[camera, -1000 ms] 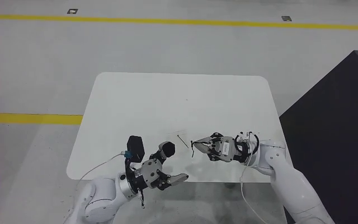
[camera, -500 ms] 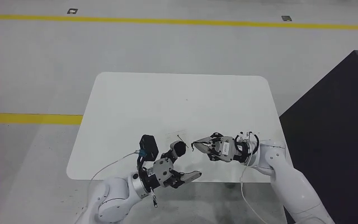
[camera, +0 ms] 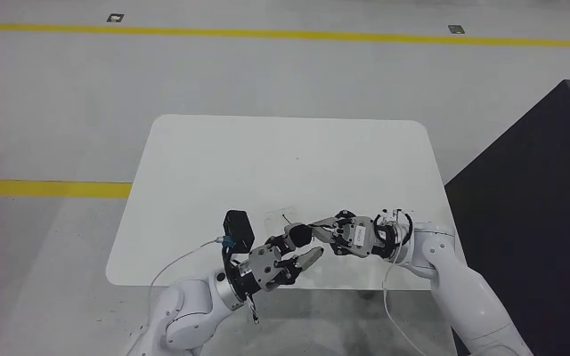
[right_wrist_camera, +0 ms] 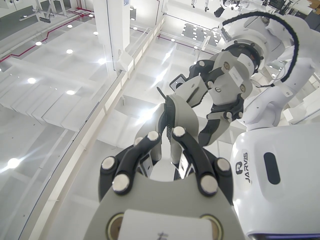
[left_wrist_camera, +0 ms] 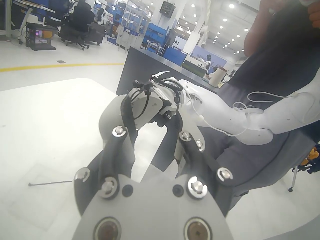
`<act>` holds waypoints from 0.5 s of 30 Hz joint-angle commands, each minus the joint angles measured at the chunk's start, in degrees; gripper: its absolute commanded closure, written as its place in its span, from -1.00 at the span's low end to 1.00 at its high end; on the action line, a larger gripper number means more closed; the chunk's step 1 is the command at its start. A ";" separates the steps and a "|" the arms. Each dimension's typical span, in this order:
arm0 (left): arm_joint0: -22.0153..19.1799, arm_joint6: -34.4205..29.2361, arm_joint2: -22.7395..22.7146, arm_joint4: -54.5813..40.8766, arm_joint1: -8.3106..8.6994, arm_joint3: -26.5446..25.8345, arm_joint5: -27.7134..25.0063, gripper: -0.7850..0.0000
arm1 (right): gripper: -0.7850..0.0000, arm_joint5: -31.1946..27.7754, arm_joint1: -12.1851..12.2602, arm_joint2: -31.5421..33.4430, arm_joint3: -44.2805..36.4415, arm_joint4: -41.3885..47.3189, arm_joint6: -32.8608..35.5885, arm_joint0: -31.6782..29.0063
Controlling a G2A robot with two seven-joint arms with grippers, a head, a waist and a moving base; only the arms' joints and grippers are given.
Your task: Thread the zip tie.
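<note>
A: What is the worktop (camera: 267,151) showing us?
B: Near its front edge the two arms are facing each other. The left end effector (camera: 307,246) is partly open and gripping nothing, its jaws flanking the right end effector (camera: 317,230).
A: And the right one?
B: It is clamping the zip tie (right_wrist_camera: 161,94) between closed jaws, above the worktop, a short tip poking out. A loose black strip (left_wrist_camera: 50,183) is lying nearby.
A: The step?
B: Taking that tip, I'm guessing. The left should be closing squarely and slowly, avoiding bending it.
</note>
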 commanded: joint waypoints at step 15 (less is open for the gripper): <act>0.48 0.86 -0.02 1.08 -0.08 1.30 1.78 0.69 | 1.00 0.00 0.00 0.00 0.00 0.00 0.00 0.00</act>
